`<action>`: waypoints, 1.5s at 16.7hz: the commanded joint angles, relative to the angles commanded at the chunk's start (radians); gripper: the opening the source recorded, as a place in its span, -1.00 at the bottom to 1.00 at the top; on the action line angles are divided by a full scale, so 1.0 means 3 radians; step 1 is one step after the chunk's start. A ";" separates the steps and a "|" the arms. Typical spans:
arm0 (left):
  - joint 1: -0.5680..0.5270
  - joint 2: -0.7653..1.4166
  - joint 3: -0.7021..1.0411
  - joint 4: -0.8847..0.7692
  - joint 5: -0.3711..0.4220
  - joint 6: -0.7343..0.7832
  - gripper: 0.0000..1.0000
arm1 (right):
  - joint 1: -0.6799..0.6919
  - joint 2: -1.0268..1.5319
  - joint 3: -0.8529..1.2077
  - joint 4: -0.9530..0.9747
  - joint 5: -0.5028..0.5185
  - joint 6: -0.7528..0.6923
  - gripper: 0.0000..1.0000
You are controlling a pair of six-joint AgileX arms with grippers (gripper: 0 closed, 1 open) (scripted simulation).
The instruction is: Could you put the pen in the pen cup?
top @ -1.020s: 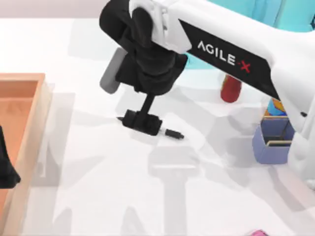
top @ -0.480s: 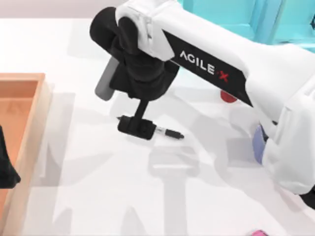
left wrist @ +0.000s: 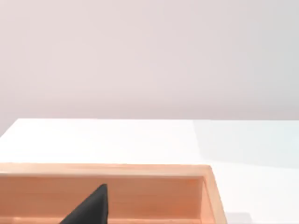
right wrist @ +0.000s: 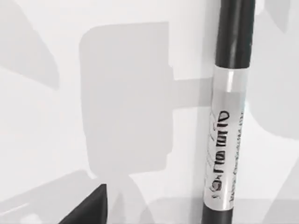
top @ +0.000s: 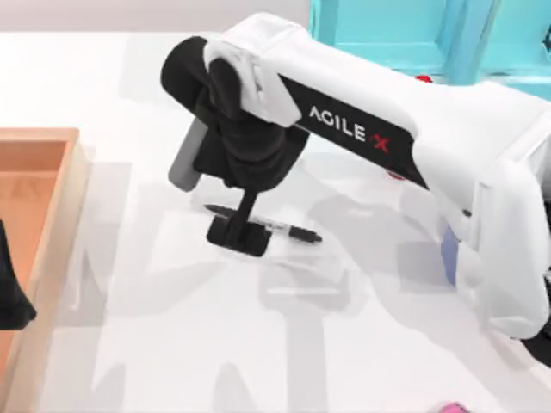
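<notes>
pen (top: 288,230) flat, axis left-right

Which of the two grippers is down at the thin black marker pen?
The right gripper, low over the thin black marker pen mid-table; the left gripper sits over the wooden tray at the table's left.

A thin black marker pen (top: 288,230) with a white, black-lettered middle band (right wrist: 225,149) lies flat on the white table, near its middle. A sliver of the periwinkle-blue pen cup (top: 448,251) shows toward the table's right side.
</notes>
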 joint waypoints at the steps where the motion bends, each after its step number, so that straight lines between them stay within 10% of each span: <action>1: 0.0000 0.0000 0.0000 0.0000 0.0000 0.0000 1.00 | -0.0013 0.0029 -0.0116 0.0167 -0.0001 -0.0012 1.00; 10: 0.0000 0.0000 0.0000 0.0000 0.0000 0.0000 1.00 | -0.0064 0.0148 -0.0567 0.0733 -0.0003 -0.0064 1.00; 23: 0.0000 0.0000 0.0000 0.0000 0.0000 0.0000 1.00 | -0.0064 0.0148 -0.0567 0.0733 -0.0003 -0.0064 -0.96; 25: 0.0000 0.0000 0.0000 0.0000 0.0000 0.0000 1.00 | -0.0064 0.0148 -0.0567 0.0733 -0.0003 -0.0064 -1.00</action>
